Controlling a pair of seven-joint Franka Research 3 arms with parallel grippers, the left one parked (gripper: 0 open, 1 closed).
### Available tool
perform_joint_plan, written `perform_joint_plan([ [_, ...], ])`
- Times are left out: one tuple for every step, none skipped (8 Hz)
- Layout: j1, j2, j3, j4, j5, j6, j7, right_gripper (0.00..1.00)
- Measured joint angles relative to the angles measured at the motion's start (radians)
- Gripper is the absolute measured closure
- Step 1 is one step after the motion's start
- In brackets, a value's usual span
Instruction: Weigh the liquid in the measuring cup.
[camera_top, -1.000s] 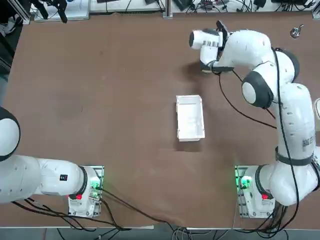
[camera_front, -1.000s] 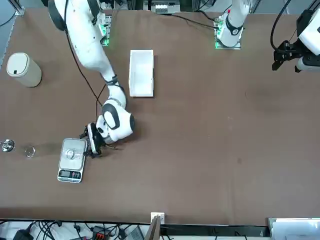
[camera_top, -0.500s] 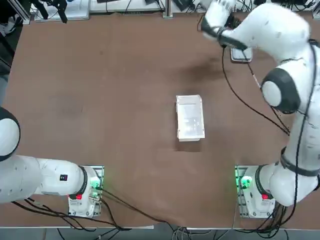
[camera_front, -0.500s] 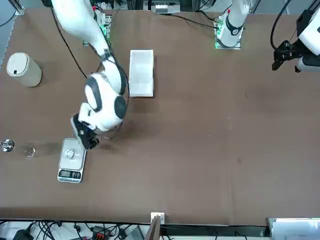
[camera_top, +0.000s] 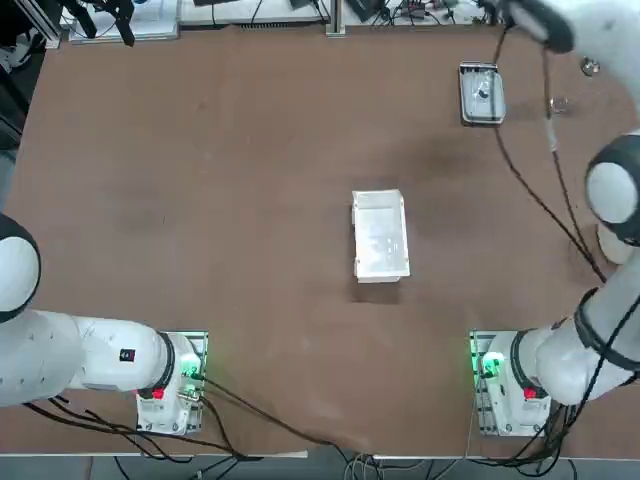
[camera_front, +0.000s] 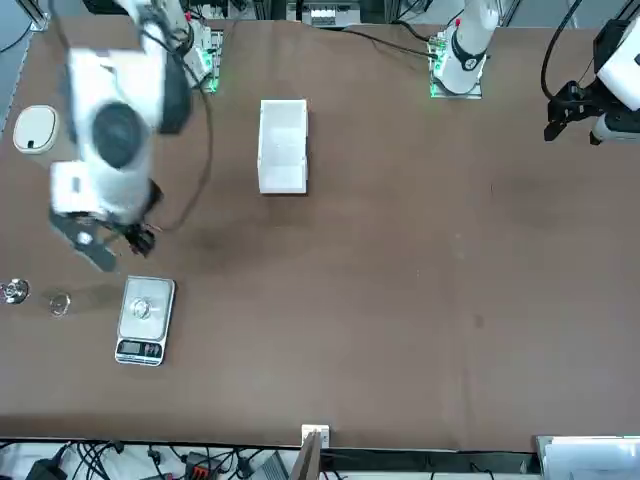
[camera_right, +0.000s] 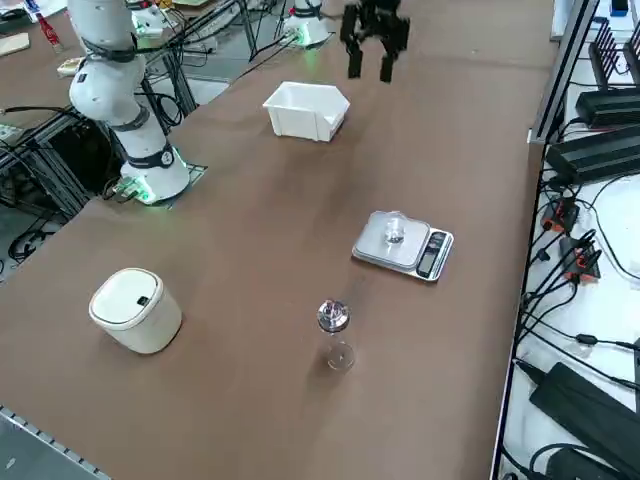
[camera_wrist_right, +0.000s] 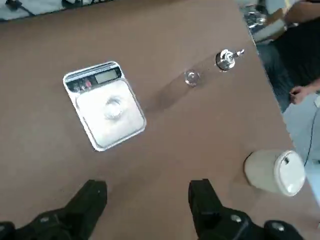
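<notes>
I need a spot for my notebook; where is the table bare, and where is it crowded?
Bare: the broad stretch between the white open box and the scale. Crowded: around the scale, clear glass piece and shiny metal piece; the right pincer hovers nearby, open.

White arm (camera_right: 110, 90), dark joint bands; black pincer (camera_wrist_right: 147, 210), silver screws; loose black cables (camera_top: 540, 200).

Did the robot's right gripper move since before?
Yes. In the front view, the right gripper was down by the scale's far right corner; now it is up and left of the scale, closer to the white bin.
</notes>
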Motion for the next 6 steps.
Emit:
perform_joint_plan([
  [-0.05, -0.048, -0.001, -0.008, 0.083, -0.017, -0.15, 0.0],
  [-0.103, -0.09, -0.002, -0.022, 0.152, -0.026, -0.294, 0.0],
  [-0.16, -0.129, -0.003, -0.044, 0.208, -0.029, -0.439, 0.0],
  [-0.221, -0.167, -0.003, -0.077, 0.278, -0.031, -0.575, 0.0],
  [-0.274, -0.206, -0.003, -0.114, 0.342, -0.033, -0.677, 0.0],
  [-0.309, -0.246, -0.003, -0.153, 0.376, -0.034, -0.736, 0.0],
])
